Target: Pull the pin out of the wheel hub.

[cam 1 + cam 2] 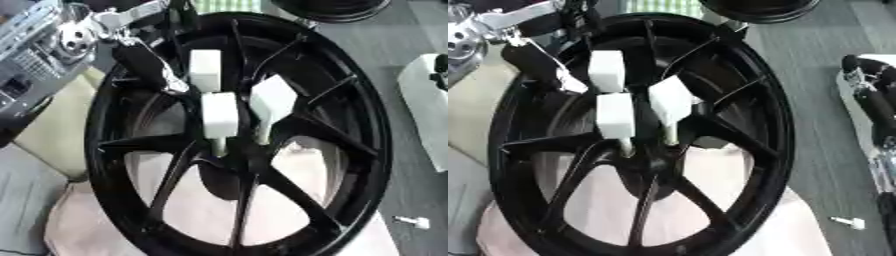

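Observation:
A large black spoked wheel (pixel 350 150) lies on a pale pink cloth (pixel 79 220). Three pins with white block heads stand close together at its hub: an upper one (pixel 206 70), a middle one (pixel 220 117) and a right one (pixel 273 100). My left hand (pixel 144 62) comes in from the upper left over the rim. Its fingers are stretched out and open, and the tips (pixel 570 82) lie just left of the upper pin, holding nothing. My right hand (pixel 866 100) rests open at the right edge with its fingers pointing up, away from the wheel.
A small white pin-like piece (pixel 846 221) lies on the grey surface to the right of the wheel. A white object (pixel 424 100) sits at the right edge under my right hand. A second black rim (pixel 759 10) shows at the top. Cream padding (pixel 52 125) and grey equipment (pixel 22 60) lie at the left.

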Available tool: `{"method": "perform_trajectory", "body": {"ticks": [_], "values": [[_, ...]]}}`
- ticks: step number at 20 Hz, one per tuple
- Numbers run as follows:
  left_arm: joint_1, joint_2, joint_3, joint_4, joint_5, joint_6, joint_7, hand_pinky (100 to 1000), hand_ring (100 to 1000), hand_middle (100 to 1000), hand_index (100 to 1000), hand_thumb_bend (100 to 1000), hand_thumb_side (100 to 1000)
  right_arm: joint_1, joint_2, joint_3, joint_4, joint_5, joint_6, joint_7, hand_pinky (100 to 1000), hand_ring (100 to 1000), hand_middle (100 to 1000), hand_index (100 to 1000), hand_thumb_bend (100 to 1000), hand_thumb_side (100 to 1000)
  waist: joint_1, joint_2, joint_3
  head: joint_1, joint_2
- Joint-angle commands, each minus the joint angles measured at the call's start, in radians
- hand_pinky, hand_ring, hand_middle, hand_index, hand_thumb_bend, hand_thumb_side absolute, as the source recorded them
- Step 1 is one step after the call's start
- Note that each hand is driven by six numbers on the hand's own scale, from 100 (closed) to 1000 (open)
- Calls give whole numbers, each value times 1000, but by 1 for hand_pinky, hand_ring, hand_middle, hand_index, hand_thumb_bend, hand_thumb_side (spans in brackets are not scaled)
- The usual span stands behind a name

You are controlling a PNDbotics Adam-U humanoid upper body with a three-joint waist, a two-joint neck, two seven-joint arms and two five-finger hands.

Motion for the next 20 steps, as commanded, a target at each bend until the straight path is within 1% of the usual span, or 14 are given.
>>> {"method": "perform_trajectory", "body": {"ticks": [1, 6, 20], "values": [[-26, 20, 5, -35, 27, 12, -14, 677, 549, 631, 744, 766, 321, -5, -21, -4, -11, 6, -1, 2, 868, 744, 672, 733, 422, 563, 0, -17, 1, 0, -3], [-28, 21, 1, -55, 40, 28, -31, 658, 512, 591, 716, 742, 307, -5, -20, -2, -11, 6, -1, 4, 868, 745, 673, 733, 417, 564, 0, -18, 1, 1, -4], [-30, 3, -3, -32, 69, 43, -56, 629, 489, 577, 698, 690, 259, -4, -16, -1, -10, 5, -1, 4, 870, 745, 676, 734, 406, 569, -2, -17, -4, 7, -10]]}}
